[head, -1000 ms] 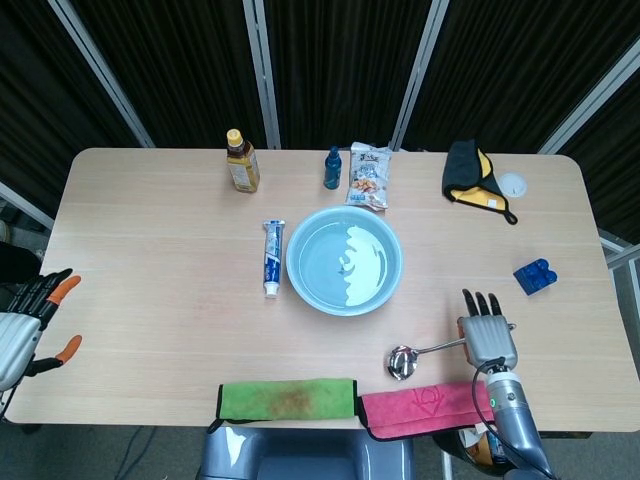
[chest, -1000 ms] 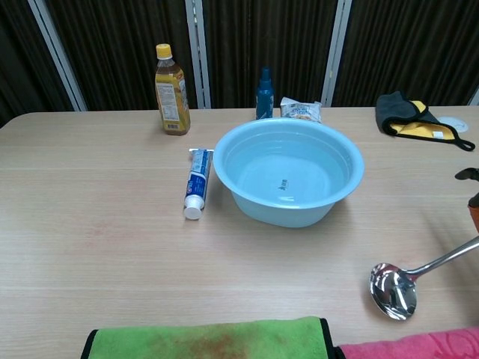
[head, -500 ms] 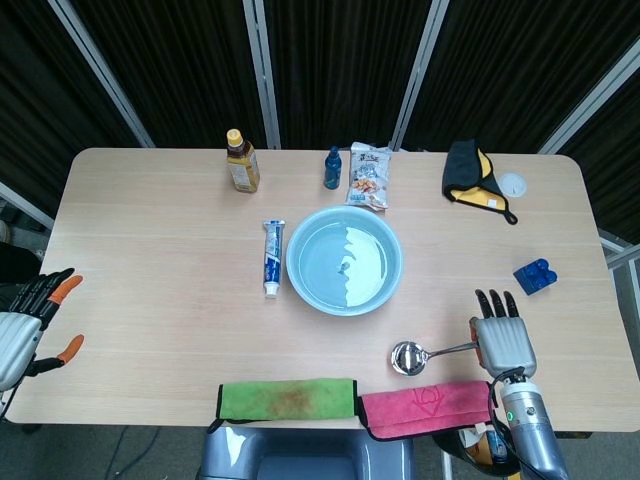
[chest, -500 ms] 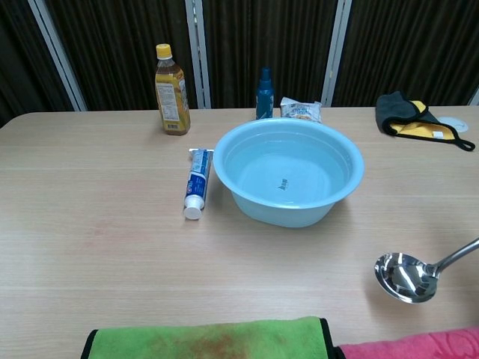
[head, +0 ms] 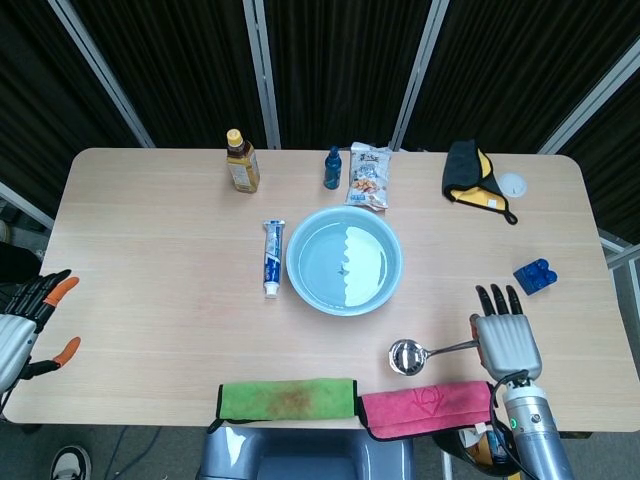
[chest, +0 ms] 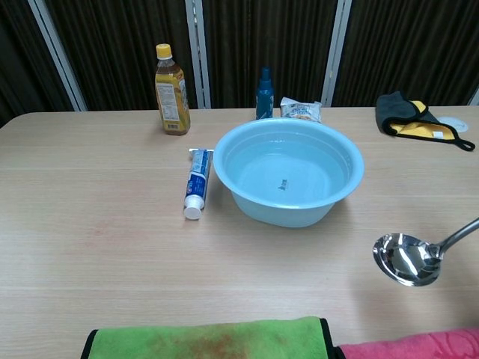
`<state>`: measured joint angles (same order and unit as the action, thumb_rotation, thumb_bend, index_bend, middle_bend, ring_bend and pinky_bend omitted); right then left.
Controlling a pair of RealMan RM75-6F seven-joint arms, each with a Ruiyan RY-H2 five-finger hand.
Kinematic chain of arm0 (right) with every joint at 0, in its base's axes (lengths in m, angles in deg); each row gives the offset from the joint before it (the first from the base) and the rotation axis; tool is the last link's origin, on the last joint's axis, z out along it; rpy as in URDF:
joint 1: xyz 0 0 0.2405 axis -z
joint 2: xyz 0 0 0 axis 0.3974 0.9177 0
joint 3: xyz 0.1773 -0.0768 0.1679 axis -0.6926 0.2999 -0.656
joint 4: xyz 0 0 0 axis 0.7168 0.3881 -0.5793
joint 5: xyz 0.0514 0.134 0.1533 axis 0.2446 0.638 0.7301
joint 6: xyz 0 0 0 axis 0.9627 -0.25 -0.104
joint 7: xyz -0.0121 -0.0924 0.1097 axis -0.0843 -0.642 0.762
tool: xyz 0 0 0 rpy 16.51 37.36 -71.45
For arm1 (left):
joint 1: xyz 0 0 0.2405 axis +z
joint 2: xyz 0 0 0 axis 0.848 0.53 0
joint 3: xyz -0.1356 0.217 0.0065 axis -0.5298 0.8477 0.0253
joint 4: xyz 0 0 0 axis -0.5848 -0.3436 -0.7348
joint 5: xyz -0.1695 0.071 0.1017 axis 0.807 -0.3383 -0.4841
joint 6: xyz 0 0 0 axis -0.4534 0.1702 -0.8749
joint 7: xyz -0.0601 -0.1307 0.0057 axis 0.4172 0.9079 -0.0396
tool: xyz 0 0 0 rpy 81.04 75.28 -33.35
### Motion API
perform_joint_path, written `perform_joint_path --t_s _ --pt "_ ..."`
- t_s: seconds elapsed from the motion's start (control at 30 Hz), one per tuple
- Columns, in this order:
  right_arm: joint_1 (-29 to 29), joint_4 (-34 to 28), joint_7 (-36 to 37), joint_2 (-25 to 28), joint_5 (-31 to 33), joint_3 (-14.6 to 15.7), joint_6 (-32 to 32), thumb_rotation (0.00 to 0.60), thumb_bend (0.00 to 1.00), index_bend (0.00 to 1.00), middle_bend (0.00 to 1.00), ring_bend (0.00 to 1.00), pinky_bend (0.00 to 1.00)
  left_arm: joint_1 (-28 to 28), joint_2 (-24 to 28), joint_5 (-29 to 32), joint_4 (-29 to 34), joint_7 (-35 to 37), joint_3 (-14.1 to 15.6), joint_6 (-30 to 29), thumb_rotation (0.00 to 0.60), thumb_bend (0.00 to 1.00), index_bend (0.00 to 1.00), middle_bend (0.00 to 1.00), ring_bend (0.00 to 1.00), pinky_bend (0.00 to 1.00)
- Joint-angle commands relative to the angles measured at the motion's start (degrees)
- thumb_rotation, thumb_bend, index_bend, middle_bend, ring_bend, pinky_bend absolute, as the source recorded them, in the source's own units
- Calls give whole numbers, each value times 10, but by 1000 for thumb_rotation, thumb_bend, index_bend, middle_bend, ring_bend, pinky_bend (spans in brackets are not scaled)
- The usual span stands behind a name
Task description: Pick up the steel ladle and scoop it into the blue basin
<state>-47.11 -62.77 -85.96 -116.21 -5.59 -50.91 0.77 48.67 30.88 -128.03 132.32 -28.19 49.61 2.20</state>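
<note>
The steel ladle [head: 407,355] hangs just above the table near the front right, bowl up and to the left, its handle running right into my right hand [head: 506,340], which holds it. In the chest view the ladle's bowl [chest: 406,259] floats at the right edge with its handle leaving the frame; the hand itself is out of that view. The blue basin [head: 345,260] [chest: 288,179] holds water and stands mid-table, up and left of the ladle. My left hand [head: 20,333] sits off the table's left edge, empty with its fingers apart.
A toothpaste tube [head: 271,257] lies left of the basin. A tea bottle [head: 241,161], small blue bottle [head: 332,168] and snack bag [head: 368,175] stand behind it. A black-yellow cloth [head: 475,178] and blue block [head: 535,275] are at right. Green [head: 288,398] and pink [head: 425,405] towels line the front edge.
My right hand has lifted the ladle off the table and shifted it slightly right; its bowl has turned level. The left hand has not moved.
</note>
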Motion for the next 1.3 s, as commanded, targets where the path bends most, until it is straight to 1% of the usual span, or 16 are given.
perform_joint_path --t_s 0.03,0.2,0.27,0.3,0.47,0.5,0.57,0.67,0.77,0.8,1.0,1.3 --pt "-18 -35 -28 15 34 -21 5 600 761 698 75 0 0 1 1 1 -1 4 0 -2 600 372 5 0 0 0" --pt "-52 -71 -66 25 90 -56 7 600 760 698 80 0 0 0 2 10 -5 11 -3 2 600 372 6 0 0 0" --pt "-68 -85 -82 27 119 -70 6 600 761 698 81 0 0 -3 1 19 -7 11 -7 9 600 372 5 0 0 0" --pt "-82 -94 -94 29 140 -82 6 600 761 698 81 0 0 -5 0 24 -7 9 -8 15 600 371 6 0 0 0" --pt "-124 -94 -110 22 204 -124 6 600 761 698 84 0 0 -7 -2 27 -8 10 -12 14 600 371 19 0 0 0" --pt "-129 -94 -111 21 212 -129 5 600 761 698 84 0 0 -7 -3 26 -8 12 -13 13 600 371 20 0 0 0" --pt "-149 -94 -111 14 254 -149 2 600 760 698 85 0 0 -7 -4 29 -14 19 -14 13 600 372 21 0 0 0" --pt "-171 -94 -111 10 298 -168 -1 600 761 698 85 0 0 -9 -4 37 -17 23 -16 20 600 375 22 0 0 0" --pt "-189 -94 -102 8 342 -187 -6 600 761 698 85 0 0 -11 -13 41 -26 24 -26 11 600 374 21 0 0 0" --pt "-198 -94 -98 10 364 -198 -8 600 761 699 86 0 0 -11 -18 43 -31 23 -29 8 600 374 20 0 0 0" --pt "-240 -81 -102 15 426 -225 -5 600 761 698 86 0 0 -14 -21 52 -35 25 -30 18 600 374 20 0 0 0" --pt "-299 -30 -101 4 506 -251 -34 600 760 698 89 0 0 -15 -19 75 -30 20 -36 34 600 372 21 0 0 0"
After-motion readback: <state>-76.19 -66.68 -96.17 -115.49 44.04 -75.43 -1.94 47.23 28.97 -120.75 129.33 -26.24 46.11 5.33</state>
